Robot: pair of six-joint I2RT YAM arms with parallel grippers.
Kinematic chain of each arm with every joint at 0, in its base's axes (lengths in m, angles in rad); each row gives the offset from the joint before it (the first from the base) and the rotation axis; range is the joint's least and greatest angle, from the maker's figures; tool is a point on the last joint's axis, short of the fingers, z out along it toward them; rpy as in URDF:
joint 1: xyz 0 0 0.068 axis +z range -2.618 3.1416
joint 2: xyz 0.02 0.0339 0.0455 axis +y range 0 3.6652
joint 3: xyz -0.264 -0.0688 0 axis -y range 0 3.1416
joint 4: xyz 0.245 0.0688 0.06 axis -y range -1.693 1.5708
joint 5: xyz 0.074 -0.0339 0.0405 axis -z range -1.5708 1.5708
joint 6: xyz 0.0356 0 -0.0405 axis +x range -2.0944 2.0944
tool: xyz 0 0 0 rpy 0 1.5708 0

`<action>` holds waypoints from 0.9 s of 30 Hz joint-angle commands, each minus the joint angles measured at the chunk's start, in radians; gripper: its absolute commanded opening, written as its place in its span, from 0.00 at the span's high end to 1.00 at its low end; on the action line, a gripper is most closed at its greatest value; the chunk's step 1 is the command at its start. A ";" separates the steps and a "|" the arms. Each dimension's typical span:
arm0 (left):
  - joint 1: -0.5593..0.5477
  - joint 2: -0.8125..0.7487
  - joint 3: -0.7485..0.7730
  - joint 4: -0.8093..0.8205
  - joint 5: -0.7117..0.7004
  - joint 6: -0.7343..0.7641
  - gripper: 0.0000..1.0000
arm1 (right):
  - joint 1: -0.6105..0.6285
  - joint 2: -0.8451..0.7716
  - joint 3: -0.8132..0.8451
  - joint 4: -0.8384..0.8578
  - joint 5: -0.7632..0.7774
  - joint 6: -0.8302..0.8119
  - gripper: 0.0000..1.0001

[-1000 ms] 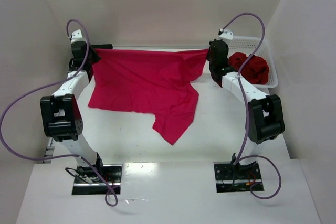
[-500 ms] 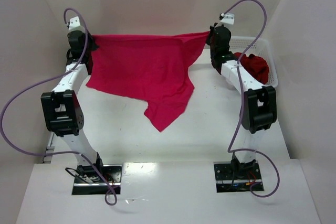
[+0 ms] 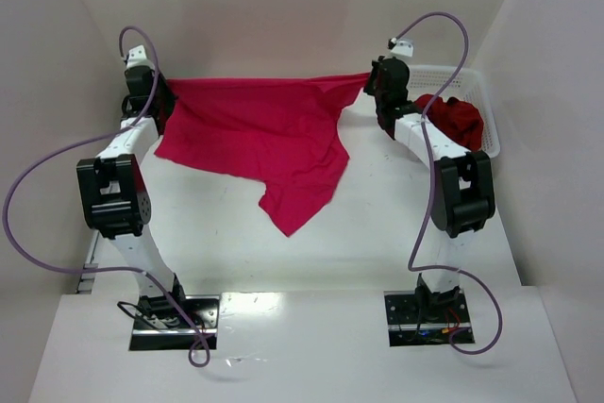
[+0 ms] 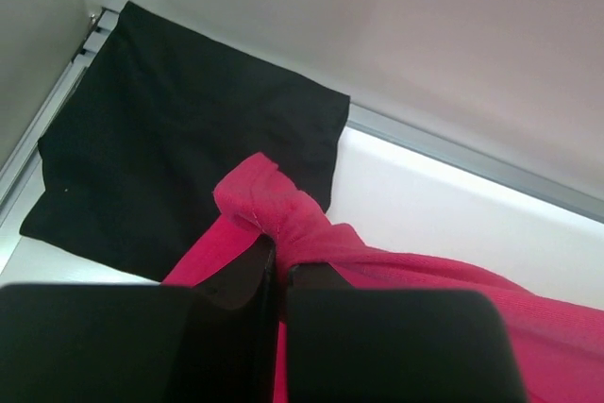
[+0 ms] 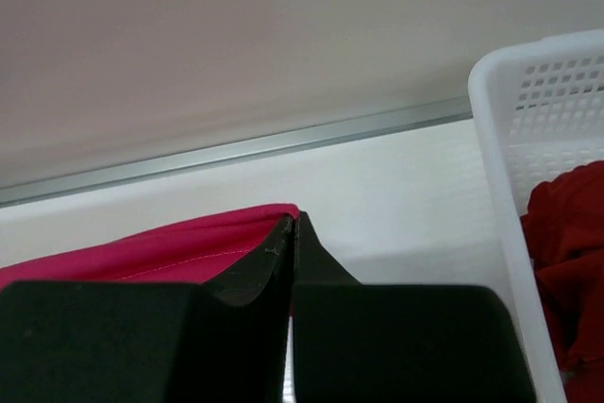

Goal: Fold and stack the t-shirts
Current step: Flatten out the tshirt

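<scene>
A crimson-pink t-shirt (image 3: pixel 260 134) hangs stretched between my two grippers at the back of the table, its lower corner drooping toward the middle. My left gripper (image 3: pixel 162 90) is shut on the shirt's left corner, where the bunched cloth (image 4: pixel 283 219) pokes out past the fingertips. My right gripper (image 3: pixel 370 82) is shut on the shirt's right corner (image 5: pixel 189 243). A folded black t-shirt (image 4: pixel 179 153) lies flat in the far left corner, under the left gripper. Darker red t-shirts (image 3: pixel 453 120) are heaped in the basket.
A white lattice basket (image 3: pixel 477 82) stands at the back right, its wall (image 5: pixel 514 139) close to my right gripper. Enclosure walls rise at the back and on both sides. The arm bases sit at the near table edge.
Both grippers have moved toward the back wall, pulling the crimson-pink shirt's top edge taut and drawing its lower corner back across the table.
</scene>
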 commanded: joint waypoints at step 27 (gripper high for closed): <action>0.006 -1.514 -0.284 -0.569 -0.041 -0.030 1.00 | 0.001 -1.300 -0.301 -0.289 0.085 -0.098 1.00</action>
